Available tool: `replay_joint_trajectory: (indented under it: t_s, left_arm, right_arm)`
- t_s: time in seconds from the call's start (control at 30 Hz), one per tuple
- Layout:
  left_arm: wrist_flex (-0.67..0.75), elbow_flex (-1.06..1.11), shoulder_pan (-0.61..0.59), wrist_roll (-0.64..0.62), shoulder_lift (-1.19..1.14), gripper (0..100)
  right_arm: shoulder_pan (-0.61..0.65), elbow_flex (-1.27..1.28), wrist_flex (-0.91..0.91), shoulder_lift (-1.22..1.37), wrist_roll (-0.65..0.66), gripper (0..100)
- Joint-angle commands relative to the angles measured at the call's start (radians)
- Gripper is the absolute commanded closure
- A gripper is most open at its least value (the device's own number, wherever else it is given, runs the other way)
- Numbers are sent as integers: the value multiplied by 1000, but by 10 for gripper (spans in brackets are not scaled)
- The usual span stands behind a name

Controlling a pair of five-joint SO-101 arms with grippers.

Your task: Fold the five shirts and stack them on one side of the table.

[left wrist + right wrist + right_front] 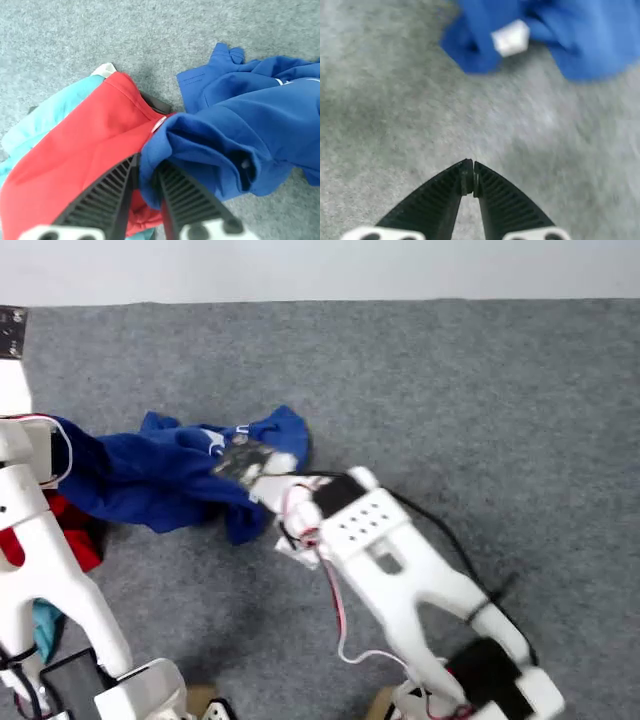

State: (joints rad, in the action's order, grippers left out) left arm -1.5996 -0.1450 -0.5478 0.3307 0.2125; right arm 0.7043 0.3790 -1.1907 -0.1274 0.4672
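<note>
Blue shirt (240,135) pinched by left hand (147,167) | right hand (471,170) clenched | white label (510,37) unreadable

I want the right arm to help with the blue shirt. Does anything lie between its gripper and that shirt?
Nothing visible does. Bare grey table lies between the shut right gripper and the blue shirt. The left gripper pinches a fold of that shirt, above the red shirt.
</note>
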Motion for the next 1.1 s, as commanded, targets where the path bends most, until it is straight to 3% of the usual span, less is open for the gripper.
replay_joint_trajectory:
  t_s: [0.0,0.1,0.2,0.63,0.73,0.93,1.07]
  left_arm:
    - [25,1,-5,5,35,994]
    - [25,1,-5,5,35,993]
    - [25,1,-5,5,35,993]
    - [25,1,-5,5,35,993]
    - [23,1,-5,5,35,993]
    - [18,1,-5,5,35,993]
    - [18,1,-5,5,38,993]
  right_arm:
    - [24,-123,2,94,-3,890]
    - [22,-186,12,176,-129,737]
    - [24,-273,12,252,-267,664]
    - [61,-578,4,575,-299,653]
    - [81,-589,13,607,-299,698]
    - [65,-658,12,659,-290,990]
    - [28,-710,-21,653,-265,993]
